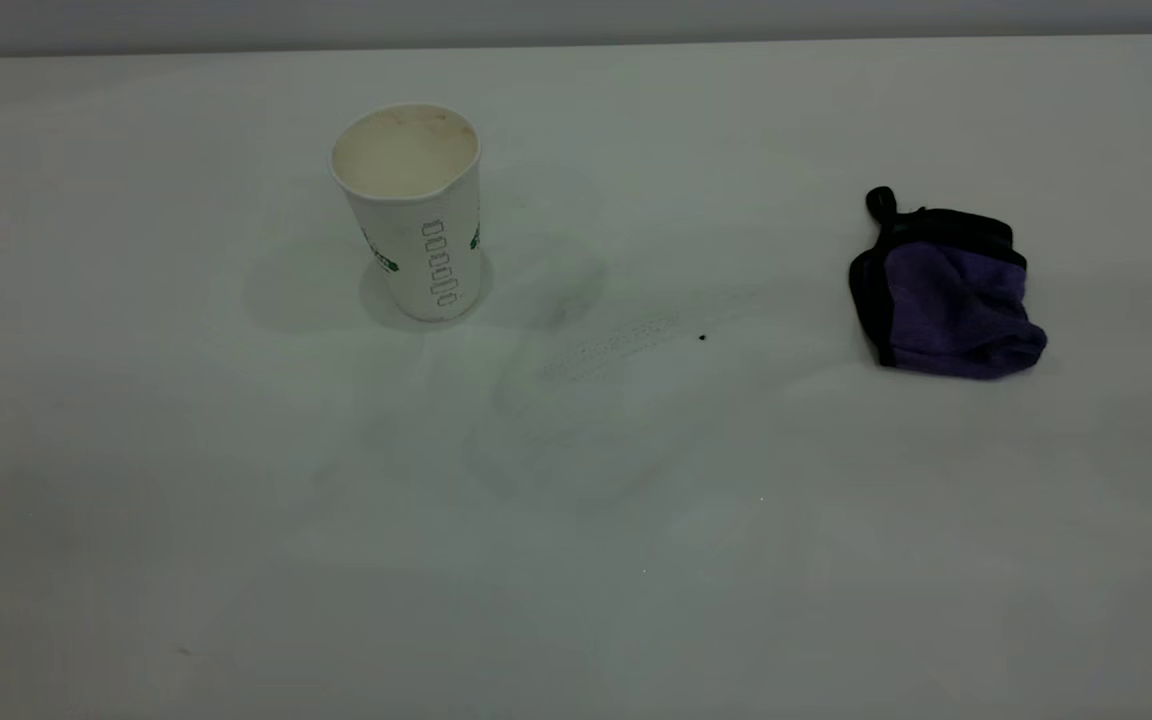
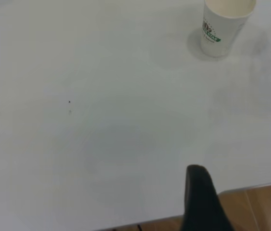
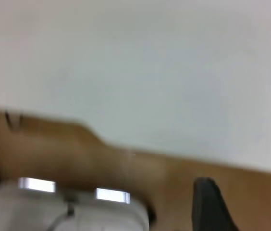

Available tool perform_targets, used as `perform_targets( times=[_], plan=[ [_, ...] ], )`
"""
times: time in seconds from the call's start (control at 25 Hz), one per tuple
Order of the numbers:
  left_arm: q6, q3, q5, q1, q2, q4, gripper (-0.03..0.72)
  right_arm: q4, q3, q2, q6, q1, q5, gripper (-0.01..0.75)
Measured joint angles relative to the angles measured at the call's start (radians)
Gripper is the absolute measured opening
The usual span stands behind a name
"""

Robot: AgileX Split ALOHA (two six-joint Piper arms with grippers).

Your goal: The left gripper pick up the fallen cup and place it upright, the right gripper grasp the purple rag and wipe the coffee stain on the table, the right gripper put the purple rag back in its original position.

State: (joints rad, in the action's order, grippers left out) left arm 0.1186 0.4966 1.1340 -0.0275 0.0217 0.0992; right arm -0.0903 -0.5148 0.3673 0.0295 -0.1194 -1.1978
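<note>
The cup (image 1: 416, 215) stands upright on the table (image 1: 236, 520), left of centre, mouth up; it also shows in the left wrist view (image 2: 224, 26). The purple rag (image 1: 946, 290) lies bunched on the table at the right, its black loop toward the back. No coffee stain shows; only a faint streaky smear (image 1: 606, 350) lies between cup and rag. Neither gripper is in the exterior view. My left gripper (image 2: 245, 192) hangs at the table's edge, far from the cup, one dark finger (image 2: 200, 192) showing with an empty gap beside it. My right gripper (image 3: 246, 204) is open and empty beyond the table edge.
A tiny black speck (image 1: 702, 337) sits near the smear. The table's edge (image 2: 251, 186) and brown floor show in both wrist views. A white-grey object (image 3: 63, 207) stands on the floor below the right gripper.
</note>
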Motion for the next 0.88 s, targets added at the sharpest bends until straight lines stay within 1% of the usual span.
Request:
perform_targets(
  times=[0.2,0.36,0.56,0.68,0.88],
  plan=[
    [0.0,0.0,0.0,0.0,0.0,0.0,0.473,0.015,0.018,-0.156,-0.021,0.0,0.026,0.403],
    [0.0,0.0,0.0,0.0,0.0,0.0,0.473,0.015,0.037,-0.207,-0.023,0.0,0.056,0.402],
    [0.0,0.0,0.0,0.0,0.0,0.0,0.473,0.015,0.038,-0.239,-0.023,0.001,0.06,0.402],
    [-0.001,0.0,0.0,0.0,0.0,0.0,0.473,0.015,0.038,-0.293,-0.024,0.015,0.061,0.402],
    [-0.001,0.0,0.0,0.0,0.0,0.0,0.473,0.015,0.038,-0.384,-0.024,0.015,0.06,0.402]
  ],
)
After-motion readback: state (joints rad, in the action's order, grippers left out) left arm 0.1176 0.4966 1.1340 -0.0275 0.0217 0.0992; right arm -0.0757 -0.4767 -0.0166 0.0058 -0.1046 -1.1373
